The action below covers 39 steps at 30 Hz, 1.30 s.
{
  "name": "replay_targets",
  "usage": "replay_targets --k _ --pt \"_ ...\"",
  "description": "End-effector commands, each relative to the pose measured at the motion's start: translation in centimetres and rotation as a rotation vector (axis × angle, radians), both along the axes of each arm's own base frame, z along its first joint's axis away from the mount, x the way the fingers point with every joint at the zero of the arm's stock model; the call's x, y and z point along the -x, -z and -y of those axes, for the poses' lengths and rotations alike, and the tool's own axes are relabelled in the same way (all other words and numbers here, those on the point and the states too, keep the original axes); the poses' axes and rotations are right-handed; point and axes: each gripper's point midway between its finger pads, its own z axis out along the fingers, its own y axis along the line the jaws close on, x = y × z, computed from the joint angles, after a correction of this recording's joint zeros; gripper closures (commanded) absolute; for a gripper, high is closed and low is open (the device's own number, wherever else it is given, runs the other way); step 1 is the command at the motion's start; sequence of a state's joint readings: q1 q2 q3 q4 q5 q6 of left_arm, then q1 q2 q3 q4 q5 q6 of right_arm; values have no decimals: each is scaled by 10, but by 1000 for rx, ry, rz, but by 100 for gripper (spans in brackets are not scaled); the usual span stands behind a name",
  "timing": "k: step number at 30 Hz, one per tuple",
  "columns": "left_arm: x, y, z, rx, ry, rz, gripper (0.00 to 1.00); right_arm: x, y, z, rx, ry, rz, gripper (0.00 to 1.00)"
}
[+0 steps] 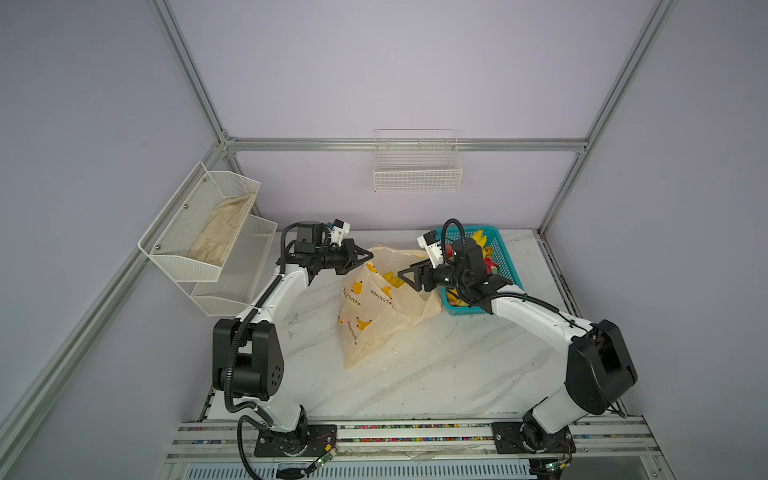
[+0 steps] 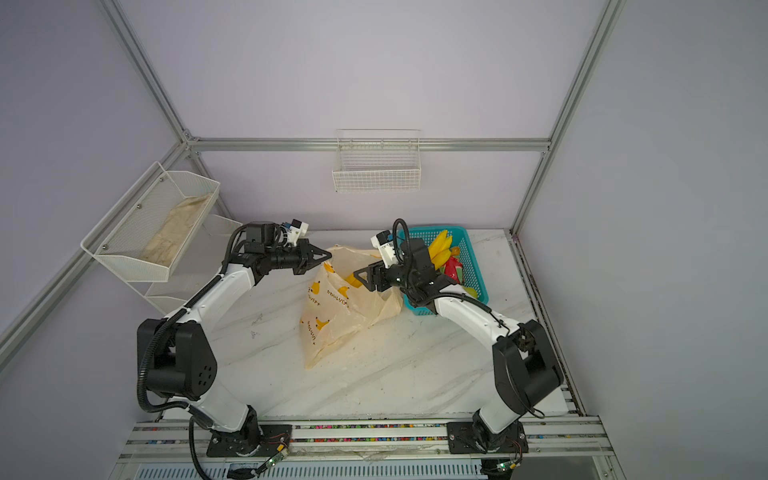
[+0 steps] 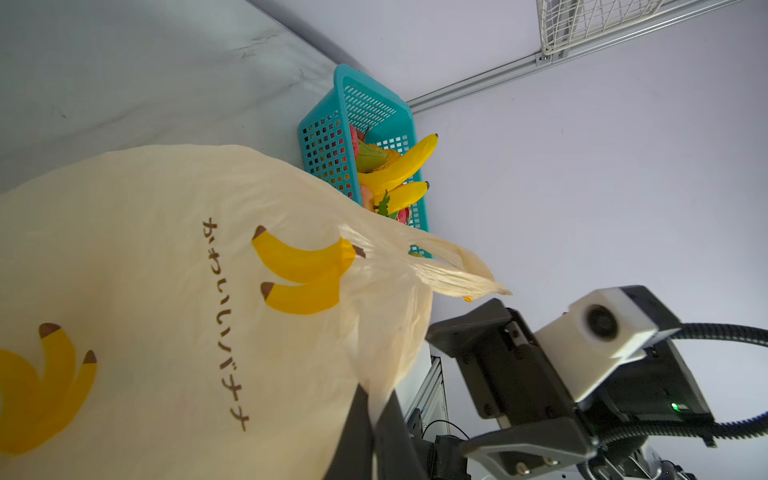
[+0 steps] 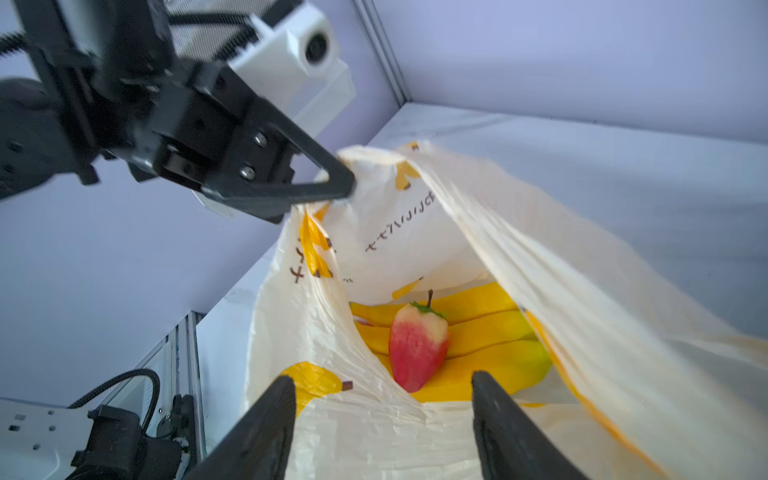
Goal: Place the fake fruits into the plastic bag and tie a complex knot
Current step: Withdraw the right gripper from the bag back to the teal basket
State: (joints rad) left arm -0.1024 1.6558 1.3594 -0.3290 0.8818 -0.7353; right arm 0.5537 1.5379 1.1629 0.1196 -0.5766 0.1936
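Fruit-loading stage, prob. early-to-mid; tying not begun. Firm pinch by left gripper (image 4: 347, 189) on rim of thin translucent cream-yellow plastic bag (image 1: 386, 307) w/ banana prints and dark lettering, lifting one side off white marble-look tabletop (image 1: 436, 374), presumably to keep mouth open and turned toward right arm. At bag mouth, right gripper (image 1: 404, 274): jaws spread wide, nothing between them, i.e. released.

Only via right wrist cam, bag interior: glossy red-and-cream plastic strawberry (image 4: 417, 349) lying on yellow plastic banana bunch (image 4: 494, 332), just beyond black fingertips (image 4: 280, 399). In both top views, interior mostly hidden, bare glimpse of yellow. Instead, whole layout: bag mid-table, teal perforated plastic basket (image 1: 505, 257) against or just beside its right edge (cannot tell which), prob. kept near for short carries.

Via left wrist cam: outer printed face of bag, handle strip (image 3: 465, 274) loose and untied, plus fruits left in basket: long yellow bananas (image 3: 399, 166), red and green bits too crowded to name. Next, prob.: right arm back to basket for another fruit.
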Motion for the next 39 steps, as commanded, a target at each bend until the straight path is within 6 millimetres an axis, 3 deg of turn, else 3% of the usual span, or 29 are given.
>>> replay_targets --k 1,3,6,11,13,16,22,30,35,39 --pt "2 -1 -4 -11 4 46 100 10 -24 8 -28 13 61 31" --pt "1 0 -4 -13 2 46 100 8 -33 23 -29 98 63 30" --pt "2 0 -4 -13 3 45 100 -6 -38 76 46 360 77 28" --pt "2 0 -4 -11 2 42 100 -16 1 185 406 835 63 23" --pt "2 0 -4 -11 2 43 100 -16 17 215 540 944 36 22" --pt "1 1 -4 -12 1 39 100 -16 38 243 704 1025 -11 21" --pt "2 -1 -4 -10 1 43 100 -21 79 277 917 1075 -110 20" --pt "2 0 -4 -10 0 39 100 -31 113 285 1035 1061 -173 30" --pt "2 1 -4 -11 0 36 100 -38 121 287 1070 1065 -180 45" --pt "2 0 -4 -9 2 38 100 -40 126 293 1109 1083 -180 47"
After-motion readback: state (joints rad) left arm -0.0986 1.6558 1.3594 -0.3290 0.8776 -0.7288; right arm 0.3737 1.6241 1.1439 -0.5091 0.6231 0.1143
